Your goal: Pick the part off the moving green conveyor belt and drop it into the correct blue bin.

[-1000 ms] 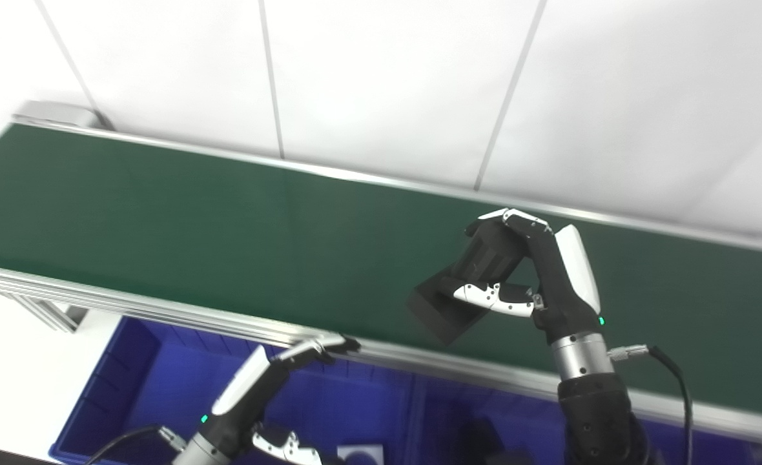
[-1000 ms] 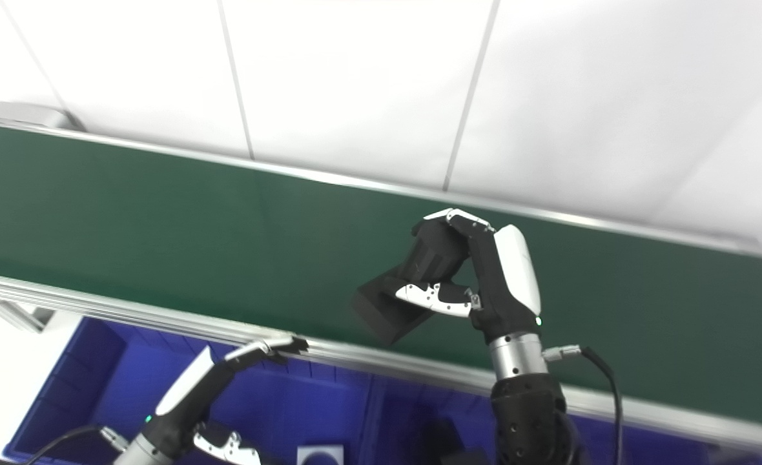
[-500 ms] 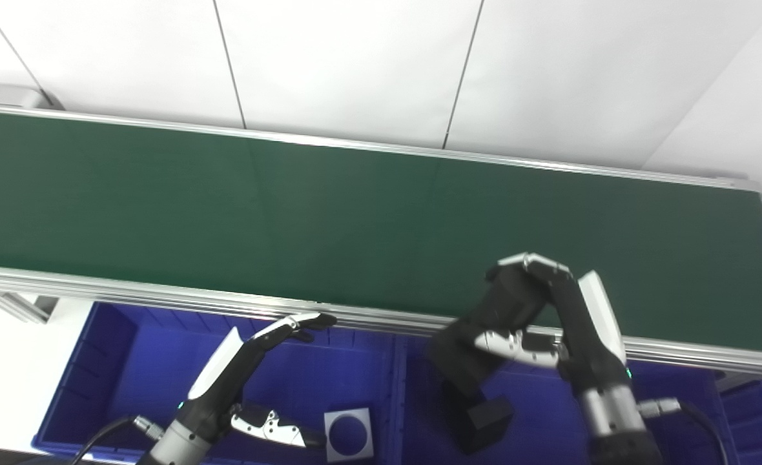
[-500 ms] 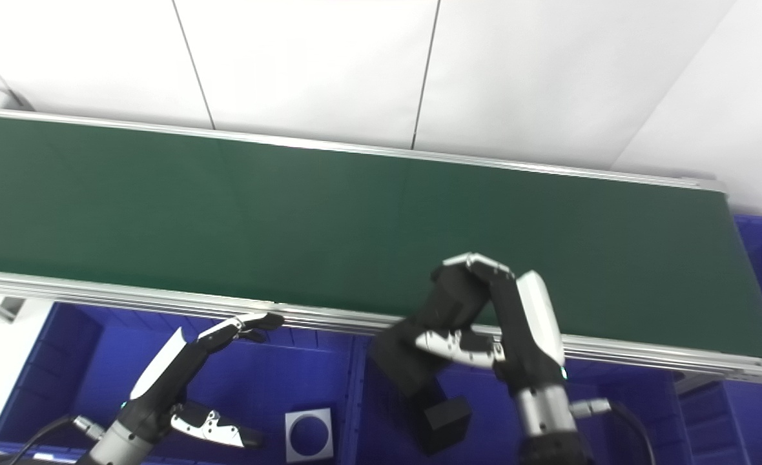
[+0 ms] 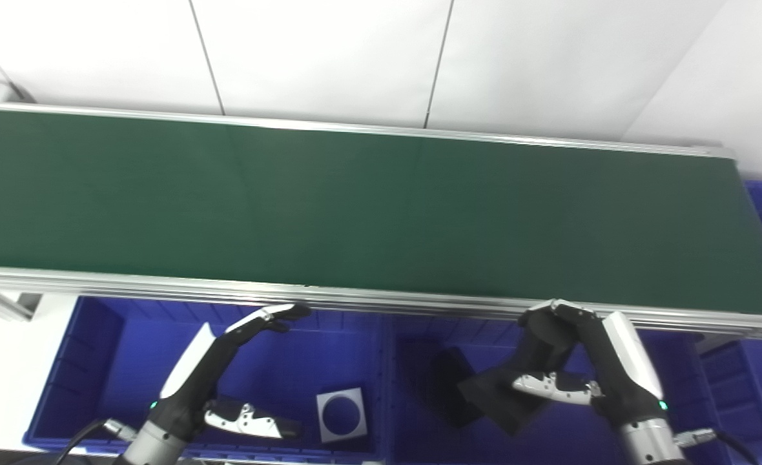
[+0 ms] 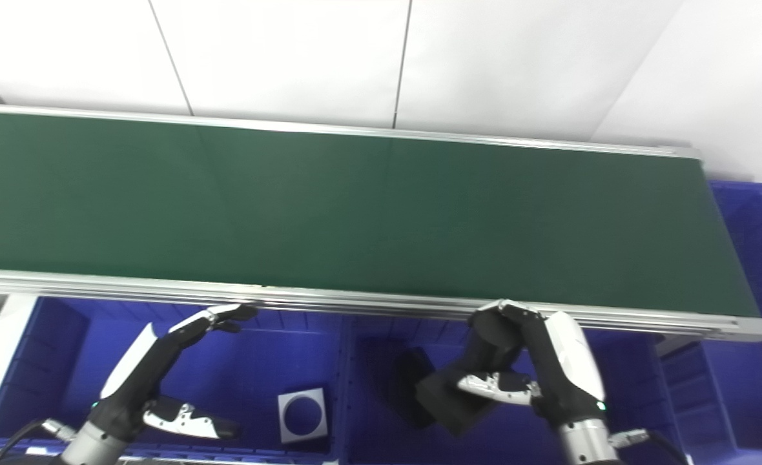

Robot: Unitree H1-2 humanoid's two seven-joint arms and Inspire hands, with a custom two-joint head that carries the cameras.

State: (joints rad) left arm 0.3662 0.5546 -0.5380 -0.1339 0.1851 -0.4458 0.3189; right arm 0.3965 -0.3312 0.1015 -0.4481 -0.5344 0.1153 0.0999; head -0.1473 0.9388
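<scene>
black part (image 5: 507, 394) slanting down-left

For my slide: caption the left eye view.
Right hand holds black part over a blue bin; left hand open, belt bare.

Right hand (image 5: 587, 368) carried black part (image 5: 510, 397) off green conveyor belt (image 5: 355, 206), now lowered over right blue bin (image 5: 697, 387), camera tilted downward
</scene>
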